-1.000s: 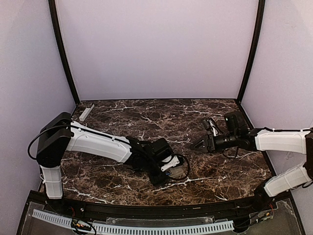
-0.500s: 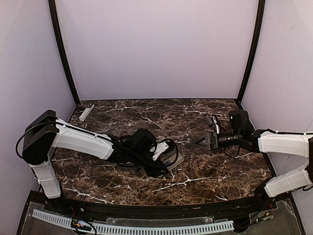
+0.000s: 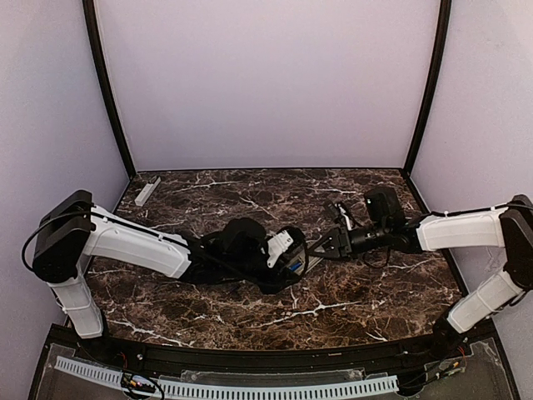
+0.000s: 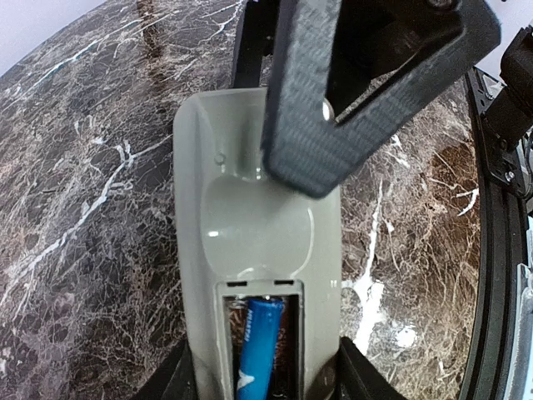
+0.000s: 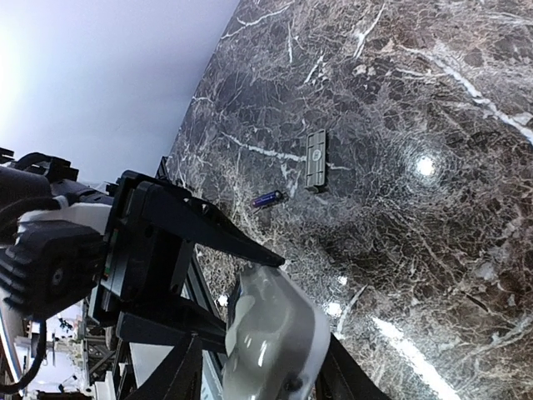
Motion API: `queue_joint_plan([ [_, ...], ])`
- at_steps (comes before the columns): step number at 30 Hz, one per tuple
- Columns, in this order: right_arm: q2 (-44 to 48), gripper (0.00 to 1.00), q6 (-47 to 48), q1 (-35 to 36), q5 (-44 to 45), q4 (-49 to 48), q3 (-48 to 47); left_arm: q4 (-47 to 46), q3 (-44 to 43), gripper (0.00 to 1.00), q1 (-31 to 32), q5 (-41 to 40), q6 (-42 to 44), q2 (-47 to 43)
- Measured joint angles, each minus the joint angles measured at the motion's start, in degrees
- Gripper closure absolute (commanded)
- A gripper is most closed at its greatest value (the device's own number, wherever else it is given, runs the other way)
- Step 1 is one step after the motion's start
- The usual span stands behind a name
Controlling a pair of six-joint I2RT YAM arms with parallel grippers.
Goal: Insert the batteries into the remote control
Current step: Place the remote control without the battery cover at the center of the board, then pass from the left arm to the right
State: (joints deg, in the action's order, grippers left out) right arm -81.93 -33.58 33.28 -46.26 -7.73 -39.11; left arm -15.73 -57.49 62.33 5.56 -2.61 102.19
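Observation:
The remote control [image 4: 250,225] lies back-up with its battery bay open, and one blue battery [image 4: 256,350] sits in the bay. My left gripper [image 4: 266,375] is shut on the remote's sides near that bay. In the top view this is at mid-table, where the remote [image 3: 301,263] is in the left gripper [image 3: 287,265]. My right gripper [image 5: 262,367] straddles the remote's other end [image 5: 271,325]. One of its fingers [image 4: 312,125] is against the remote, and a thin gap seems to remain on the other side. A second battery [image 5: 268,198] lies loose on the marble.
A narrow grey bar [image 5: 316,159] lies flat just beyond the loose battery, in the table's back left corner [image 3: 148,190]. Purple walls close the table on three sides. A black rail [image 3: 250,358] runs along the near edge.
The right gripper has moved left to the remote's far end and narrowed its jaws. The left gripper narrowed onto the remote and shifted it slightly up the table.

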Motion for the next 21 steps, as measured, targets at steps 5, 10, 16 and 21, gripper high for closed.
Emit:
queue_joint_plan([
  [5,-2.21,0.83,-1.77,1.79,0.81,0.50,-0.96,-0.37,0.02,0.67,1.62,-3.17,1.14,0.00],
  [10,-2.23,1.00,-3.74,1.92,1.46,1.03,-2.38,-1.86,0.28,0.41,1.81,-6.69,3.65,0.13],
  [16,-2.23,1.00,3.10,2.95,6.88,6.54,-6.75,-2.03,0.28,0.02,1.81,-8.90,4.72,0.09],
  [21,-2.36,1.00,12.85,5.84,17.16,13.16,-13.38,-0.90,3.21,0.01,1.53,-11.39,3.61,-4.31],
])
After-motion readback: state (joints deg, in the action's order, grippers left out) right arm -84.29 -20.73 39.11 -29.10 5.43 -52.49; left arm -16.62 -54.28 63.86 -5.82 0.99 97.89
